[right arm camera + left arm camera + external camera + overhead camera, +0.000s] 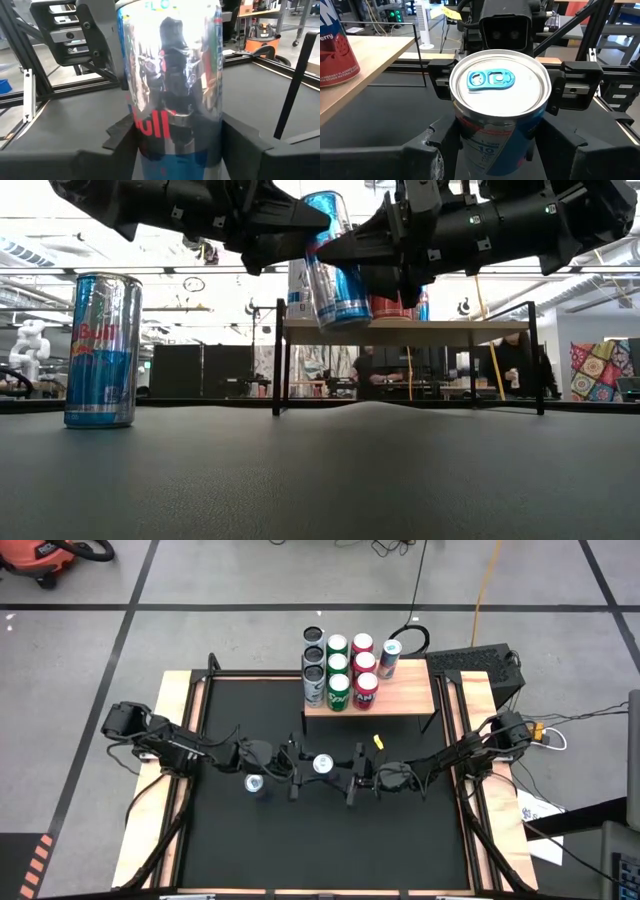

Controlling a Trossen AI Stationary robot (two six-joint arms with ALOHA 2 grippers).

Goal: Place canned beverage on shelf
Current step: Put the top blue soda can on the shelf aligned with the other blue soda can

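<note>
A blue-and-silver Red Bull can (323, 764) hangs in the air over the middle of the black table, between my two grippers; it also shows in the low view (335, 260). My left gripper (296, 766) reaches it from the left and my right gripper (352, 772) from the right. Both are shut on it. A second Red Bull can (254, 783) stands upright on its base on the table beside my left gripper. The shelf (405, 698) with a light wood top stands at the far edge and carries several cans. My left gripper pinches the can's side wall (465, 145) between its two fingers, below the top rim. The fingers come level from the table's left. The can is lifted clear and tilted, its top leaning toward the left arm. My right gripper pinches the can's side wall (132, 132) between its two fingers. In the right wrist view its pads sit against the can's middle, well below the rim. The fingers come level from the table's right. The can hangs clear of the table.
The shelf top (400, 328) stands on thin black legs (279, 360), with cans filling its left half. Wooden rails (175, 720) run along the table's left and right sides. A yellow tag (378, 742) is fixed to my right arm, by its gripper. People stand in the room behind.
</note>
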